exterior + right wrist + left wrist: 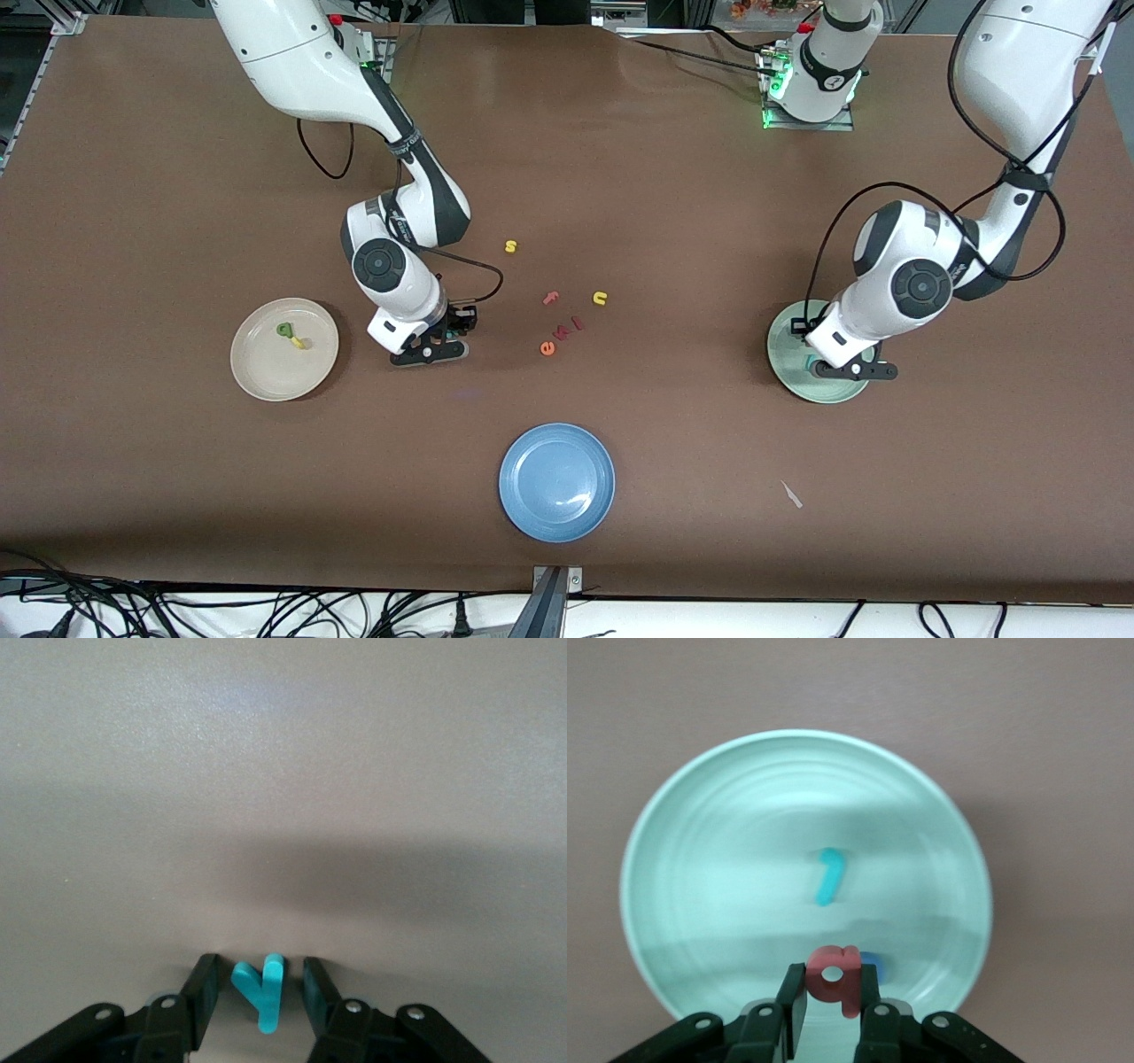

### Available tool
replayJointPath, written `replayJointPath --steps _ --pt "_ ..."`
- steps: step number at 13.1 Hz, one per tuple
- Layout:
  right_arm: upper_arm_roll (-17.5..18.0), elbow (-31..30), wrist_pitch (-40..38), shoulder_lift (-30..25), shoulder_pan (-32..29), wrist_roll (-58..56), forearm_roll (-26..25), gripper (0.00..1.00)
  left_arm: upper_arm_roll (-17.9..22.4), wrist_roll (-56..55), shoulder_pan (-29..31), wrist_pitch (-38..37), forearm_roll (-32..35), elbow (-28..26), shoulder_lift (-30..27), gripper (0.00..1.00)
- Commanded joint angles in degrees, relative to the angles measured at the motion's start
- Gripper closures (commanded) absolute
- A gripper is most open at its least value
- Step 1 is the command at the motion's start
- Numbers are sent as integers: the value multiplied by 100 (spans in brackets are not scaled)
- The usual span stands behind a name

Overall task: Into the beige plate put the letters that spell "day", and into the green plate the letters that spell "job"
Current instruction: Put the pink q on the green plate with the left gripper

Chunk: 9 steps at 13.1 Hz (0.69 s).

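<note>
Both grippers working letters at the 2 plates

The left gripper (833, 1014) is pinching the pinkish-red b (835, 979) over the green plate (700, 868), the light blue j (829, 875) lying inside. The right gripper (260, 997) is bracketing the teal y (261, 988) on the surface (620, 177), fingers apart, beside the beige plate (266, 372).

Brown table (620, 177) w/ beige plate (266, 372), mint-green plate (700, 859) & plain blue plate (557, 481). Letters: teal y (260, 989), pinkish-red b (836, 978), light blue j (829, 875). White arms, black grippers.
</note>
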Motion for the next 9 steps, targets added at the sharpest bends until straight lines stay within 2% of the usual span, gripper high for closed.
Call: replayJointPath --steps 1,5,6,7,8,9 --pt "-12 -34 -54 7 119 194 -57 58 -49 496 337 124 64 -216 -132 95" --pt "-21 -34 -45 7 119 185 -66 68 -22 523 583 641 73 -189 378 94" --pt "-21 -34 -45 7 110 185 -66 69 -22 506 584 651 73 -189 396 90" --pt "-21 -25 -45 7 110 185 -66 72 -31 497 558 599 73 -163 362 64" --pt "-21 -25 -45 7 110 185 -57 73 -49 497 540 546 73 -111 326 24" --pt "-21 -25 -45 7 110 185 -57 75 -75 488 514 407 73 -41 317 0"
